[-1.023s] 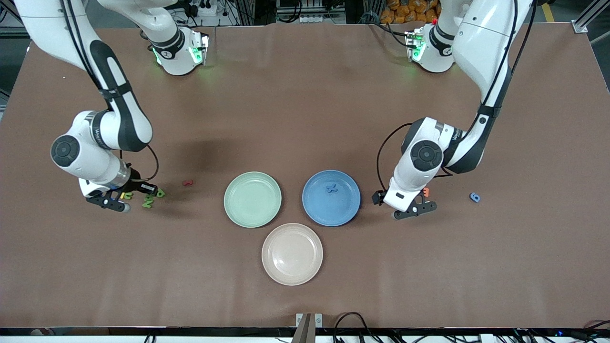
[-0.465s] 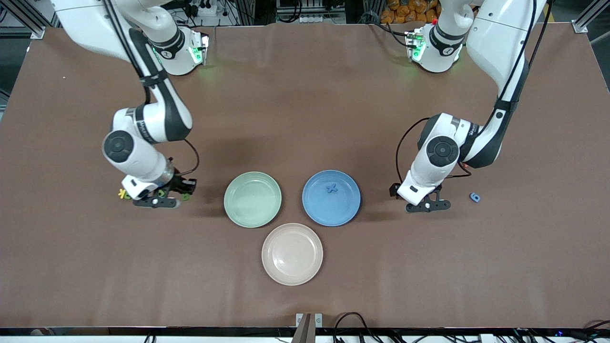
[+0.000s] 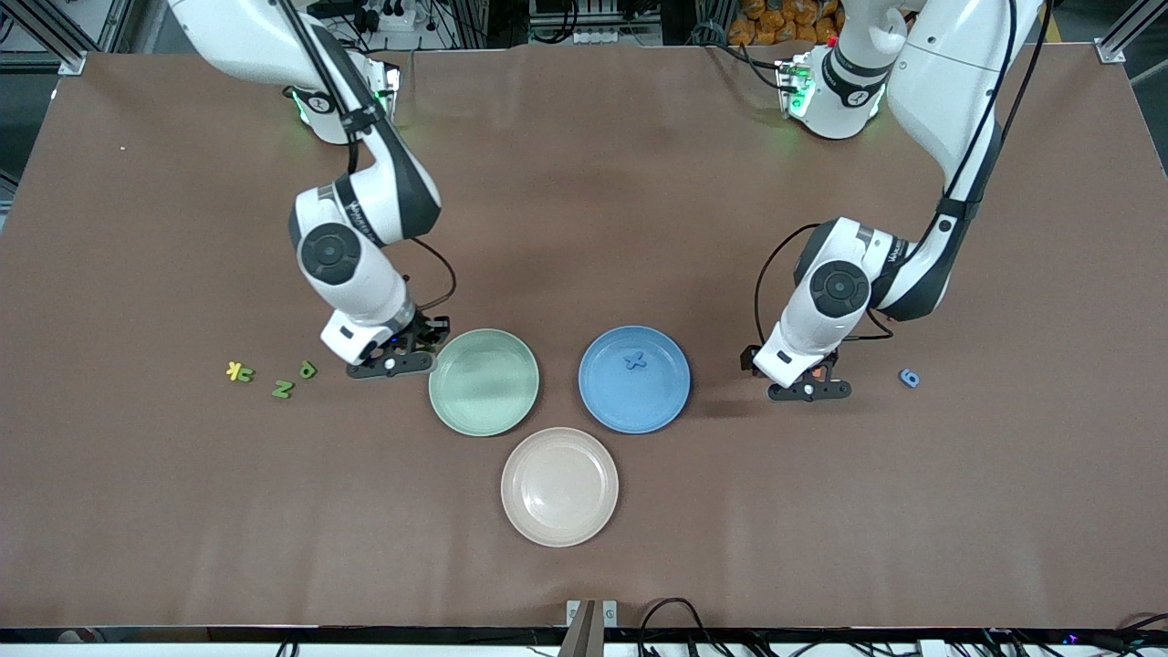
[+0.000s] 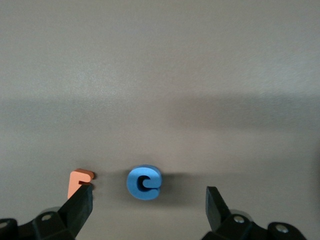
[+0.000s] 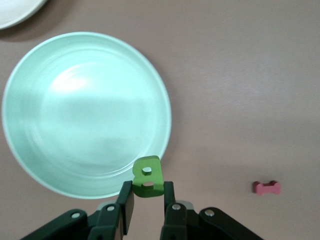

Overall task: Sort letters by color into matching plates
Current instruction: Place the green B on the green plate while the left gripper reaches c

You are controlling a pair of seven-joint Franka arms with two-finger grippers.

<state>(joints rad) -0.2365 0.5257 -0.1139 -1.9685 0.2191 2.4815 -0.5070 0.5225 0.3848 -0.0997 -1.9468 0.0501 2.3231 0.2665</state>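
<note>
The right gripper (image 5: 145, 207) pinches a green letter B (image 5: 147, 177) between its fingertips and hangs at the rim of the pale green plate (image 3: 484, 381), on the side toward the right arm's end of the table, the letter poised for a drop into the dish of its own colour. That plate looks empty, though glare on its surface makes this hard to confirm. The left gripper (image 4: 149, 206) stands wide, low over the table beside the blue plate (image 3: 634, 379), straddling a blue letter C (image 4: 144, 182) so the fingers can close on it; an orange letter F (image 4: 79, 181) lies just beside one finger. A blue X (image 3: 635, 360) already rests in the blue plate, while the beige plate (image 3: 559, 486), nearest the table's front edge, holds nothing. A yellow letter (image 3: 239, 371) and three green letters (image 3: 284, 389) wait near the right arm's end, a red piece (image 5: 266, 187) close by.
</note>
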